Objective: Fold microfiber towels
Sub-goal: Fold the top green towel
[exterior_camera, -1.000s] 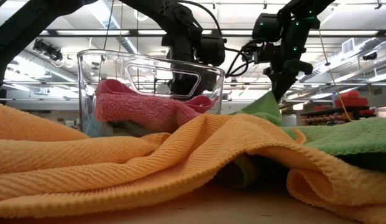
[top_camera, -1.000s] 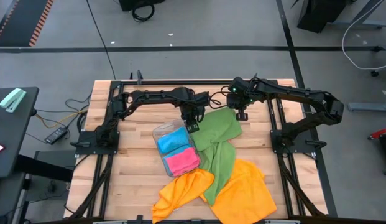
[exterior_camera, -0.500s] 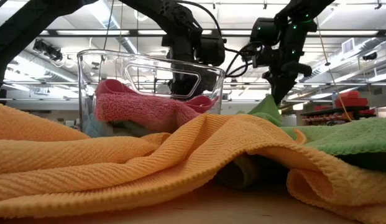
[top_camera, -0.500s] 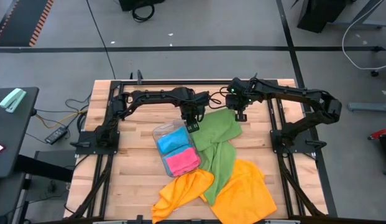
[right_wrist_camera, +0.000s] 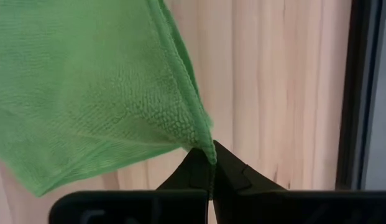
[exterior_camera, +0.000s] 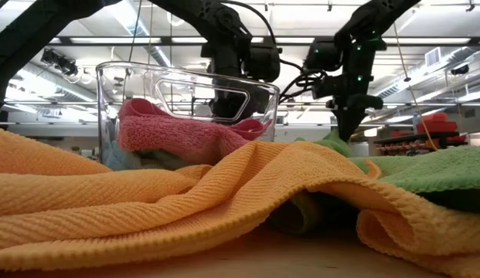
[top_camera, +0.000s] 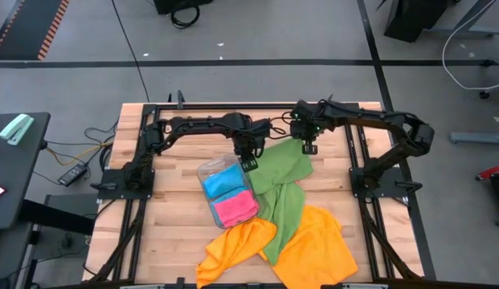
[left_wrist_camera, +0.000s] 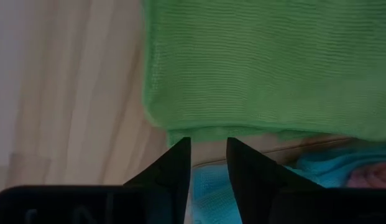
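Green microfiber towel (top_camera: pixel 284 181), soft and ribbed, spread from the far middle of the pale wooden table (top_camera: pixel 173 217) toward the near edge, narrowing into a long strip over the orange cloths. Far corner pinched and lifted off the wood by the right gripper (right_wrist_camera: pixel 212 163), fingertips closed tight on the hem, cloth hanging away from the pinch in a slack fold. Same gripper seen from above at the towel's far edge (top_camera: pixel 308 147), and from table height above a small green peak (exterior_camera: pixel 349 127).

Two orange microfiber towels (top_camera: pixel 313 245), crumpled at the near edge of the table, partly under the green strip; in the low view, filling the foreground in heavy folds.

Small clear plastic tray (top_camera: pixel 207 170) just left of the green towel, holding a folded sky-blue microfiber towel (top_camera: pixel 222 181) on the far side and a folded pink microfiber towel (top_camera: pixel 235 208) on the near side.

Left gripper (top_camera: pixel 248 160) at the tray's far right corner, beside the green towel's edge. Fingers (left_wrist_camera: pixel 175 168) set narrowly apart with a slim gap, gripping nothing visible; blue cloth below them, green edge just beyond the tips.
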Controlling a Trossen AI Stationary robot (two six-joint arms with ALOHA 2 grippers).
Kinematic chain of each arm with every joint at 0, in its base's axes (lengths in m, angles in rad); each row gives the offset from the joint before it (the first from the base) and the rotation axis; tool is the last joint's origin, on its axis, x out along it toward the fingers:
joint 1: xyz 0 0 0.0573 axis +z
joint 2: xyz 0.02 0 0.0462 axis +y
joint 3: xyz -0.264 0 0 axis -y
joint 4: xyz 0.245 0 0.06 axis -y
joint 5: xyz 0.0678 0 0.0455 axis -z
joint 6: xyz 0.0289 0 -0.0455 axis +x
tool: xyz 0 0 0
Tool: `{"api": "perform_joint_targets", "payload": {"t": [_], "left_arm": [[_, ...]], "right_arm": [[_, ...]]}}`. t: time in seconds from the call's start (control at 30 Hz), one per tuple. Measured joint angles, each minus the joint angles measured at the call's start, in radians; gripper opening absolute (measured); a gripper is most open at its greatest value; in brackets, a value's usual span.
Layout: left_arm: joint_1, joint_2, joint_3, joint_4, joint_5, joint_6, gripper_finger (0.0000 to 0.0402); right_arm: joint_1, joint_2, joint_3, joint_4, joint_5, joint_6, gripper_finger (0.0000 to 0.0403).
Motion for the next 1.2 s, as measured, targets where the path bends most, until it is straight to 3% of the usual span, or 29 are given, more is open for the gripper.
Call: {"api": "perform_joint_targets", "payload": {"t": [0.23,0.57,0.8,1.03,1.2], "left_arm": [[-0.025,0.000,0.000,0.030,0.026,0.003,0.0105],[-0.043,0.000,0.000,0.134,-0.040,-0.036,0.0106],[-0.053,0.000,0.000,0.132,-0.041,-0.053,0.0103],[-0.060,0.000,0.000,0.118,-0.042,-0.058,0.0102],[-0.060,0.000,0.000,0.098,-0.042,-0.057,0.0099]], "right_arm": [[-0.022,0.000,0.000,0.015,-0.050,-0.063,0.0006],[-0.022,0.000,0.000,0.024,-0.076,-0.086,0.0010],[-0.028,0.000,0.000,0.026,-0.083,-0.071,0.0093],[-0.073,0.000,0.000,-0.022,-0.013,0.046,0.0171],[-0.102,0.000,0.000,-0.111,-0.176,0.116,0.0181]]}}
